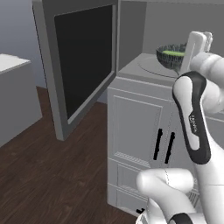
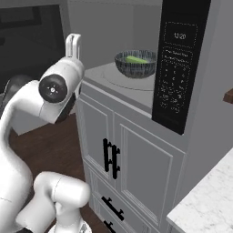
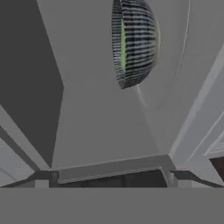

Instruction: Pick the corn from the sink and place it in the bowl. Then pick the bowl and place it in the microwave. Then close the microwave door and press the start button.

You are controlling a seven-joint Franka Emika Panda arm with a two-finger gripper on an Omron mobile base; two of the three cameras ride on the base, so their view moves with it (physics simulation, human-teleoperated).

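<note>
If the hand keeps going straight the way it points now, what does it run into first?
Judging by the hand view, it points into the open microwave, whose grey inner wall fills the middle of that view. The bowl with the corn sits off that line, so the wall probably comes first; depth is unclear.

The wide grey-framed microwave door [image 1: 81, 65] carries a black glass pane with a dull, near-matt sheen. The grey microwave [image 2: 136, 86] interior looks like smooth matt painted metal. The round dark bowl [image 2: 135, 63] has a streaked, speckled glazed outside, like ceramic. The grey panelled cabinet fronts [image 2: 132, 159] are smooth and matt, with glossy black bar handles [image 2: 110, 159]. The dark brown plank floor [image 1: 48, 175] shows wood grain. The white counter [image 2: 207, 200] looks like veined polished marble.
</note>
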